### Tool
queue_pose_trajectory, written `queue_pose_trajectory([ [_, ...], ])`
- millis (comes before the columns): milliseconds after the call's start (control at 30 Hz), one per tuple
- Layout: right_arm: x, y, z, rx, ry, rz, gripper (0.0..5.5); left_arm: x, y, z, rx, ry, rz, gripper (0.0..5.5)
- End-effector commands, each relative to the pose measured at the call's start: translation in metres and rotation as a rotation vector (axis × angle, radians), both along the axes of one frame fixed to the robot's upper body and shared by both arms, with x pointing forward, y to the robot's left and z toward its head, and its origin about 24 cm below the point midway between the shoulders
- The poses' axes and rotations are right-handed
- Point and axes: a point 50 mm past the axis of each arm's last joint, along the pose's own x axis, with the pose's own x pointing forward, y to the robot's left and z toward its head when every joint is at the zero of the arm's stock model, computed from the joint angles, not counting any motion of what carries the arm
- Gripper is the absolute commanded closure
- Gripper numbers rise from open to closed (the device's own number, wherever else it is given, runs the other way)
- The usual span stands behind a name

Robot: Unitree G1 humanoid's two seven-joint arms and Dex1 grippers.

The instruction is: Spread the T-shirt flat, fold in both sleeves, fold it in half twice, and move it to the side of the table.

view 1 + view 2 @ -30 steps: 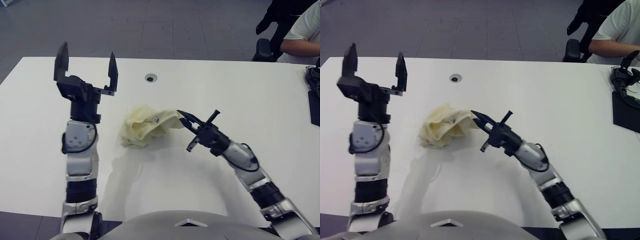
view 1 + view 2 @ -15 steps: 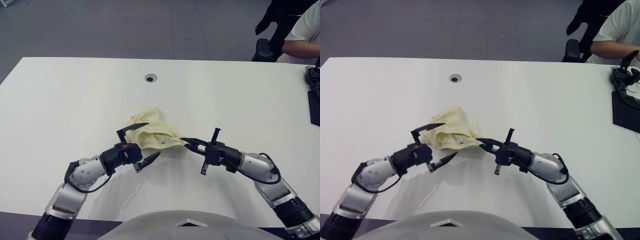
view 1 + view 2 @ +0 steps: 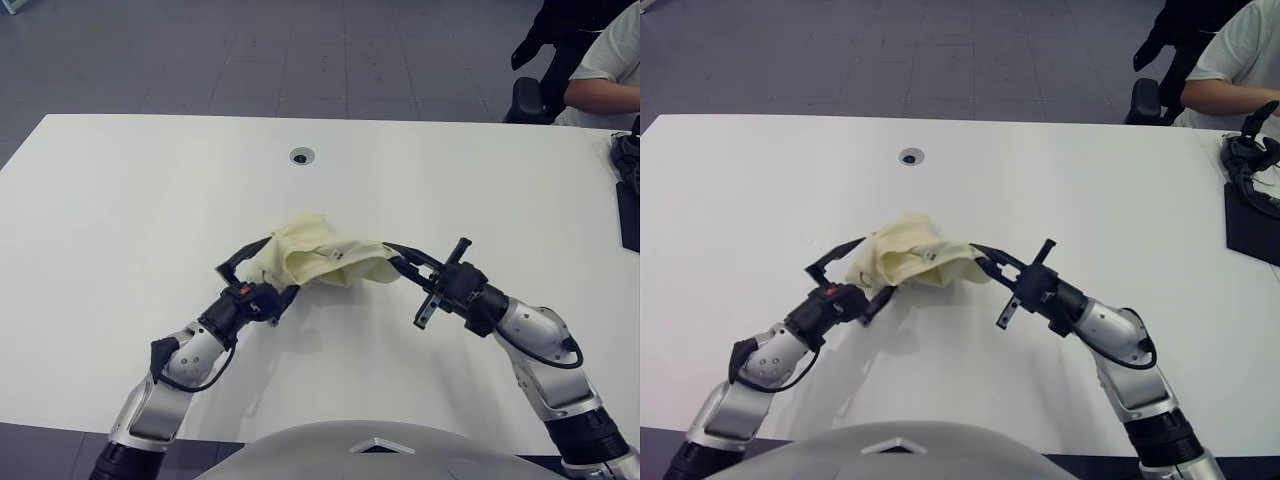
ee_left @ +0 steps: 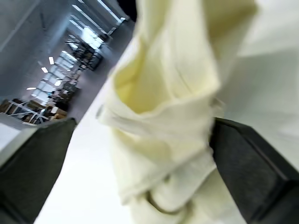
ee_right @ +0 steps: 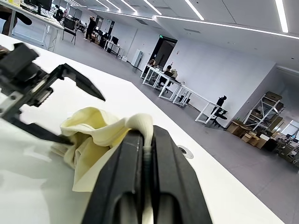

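Observation:
A crumpled pale yellow T-shirt [image 3: 318, 255] lies bunched near the middle of the white table [image 3: 120, 190]. My right gripper [image 3: 395, 260] is shut on the shirt's right edge and holds that edge a little off the table. In the right wrist view a fold of the T-shirt [image 5: 105, 135] is pinched at the right gripper [image 5: 145, 140]. My left gripper [image 3: 258, 278] is low at the shirt's left side, open, one finger above the cloth and one below. The left wrist view has the T-shirt [image 4: 163, 107] between two dark fingers [image 4: 252, 163].
A round cable hole [image 3: 301, 155] sits in the table behind the shirt. Black gear [image 3: 628, 190] lies at the table's right edge, and a seated person [image 3: 605, 70] is beyond the far right corner. Bare table surrounds the shirt.
My left arm came down from a raised pose to the shirt's left side, staying open. My right gripper pulled the held edge toward me, then right and up, stretching the shirt out.

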Motion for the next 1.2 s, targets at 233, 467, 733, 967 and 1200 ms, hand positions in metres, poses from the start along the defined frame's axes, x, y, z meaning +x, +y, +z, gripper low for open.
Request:
queue_pose_trajectory([
  [233, 0.0, 0.002, -0.002, -0.004, 0.016, 0.014, 5.47, 0.004, -0.001, -0.003, -0.073, 0.015, 0.02, 2.47],
  [467, 0.001, 0.004, 0.0, 0.011, 0.007, 0.015, 5.47, 0.006, 0.003, -0.009, -0.1, 0.062, 0.032, 3.74],
  [733, 0.002, 0.004, 0.001, 0.017, 0.006, 0.013, 5.47, 0.009, 0.008, -0.002, -0.109, 0.042, 0.037, 5.05],
  [967, 0.039, -0.012, 0.012, 0.017, -0.033, -0.065, 5.47, 0.04, 0.01, 0.041, -0.012, -0.087, -0.063, 5.5],
  [1200, 0.137, -0.06, 0.102, 0.041, -0.246, -0.351, 5.47, 0.14, 0.009, 0.147, 0.224, -0.284, -0.098, 5.5],
])
